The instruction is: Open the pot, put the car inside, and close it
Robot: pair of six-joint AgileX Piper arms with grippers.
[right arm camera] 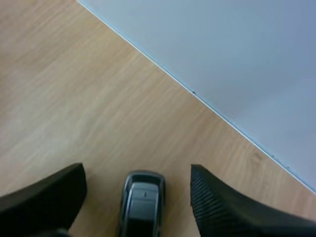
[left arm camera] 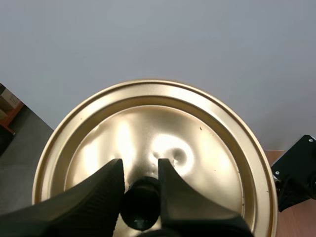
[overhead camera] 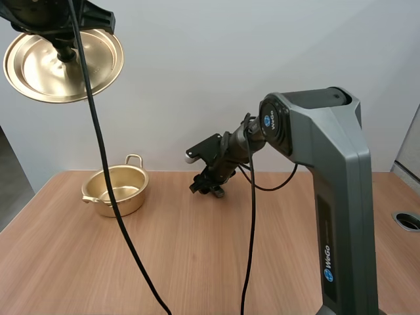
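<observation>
The gold pot [overhead camera: 117,189] stands uncovered on the wooden table at the left. High above it, my left gripper [overhead camera: 64,51] holds the gold lid [overhead camera: 62,63] by its black knob [left arm camera: 141,203], fingers [left arm camera: 96,192] pinched on the knob, the lid's top turned toward the camera. My right gripper [overhead camera: 210,186] is down at the table's far middle, right of the pot. Its fingers [right arm camera: 222,202] stand open on either side of a small dark grey toy car [right arm camera: 142,202] that rests on the table between them.
A pale wall runs along the table's far edge [right arm camera: 197,96] just beyond the car. My right arm's grey column [overhead camera: 335,216] rises at the right. A round hole [overhead camera: 408,220] sits at the table's right edge.
</observation>
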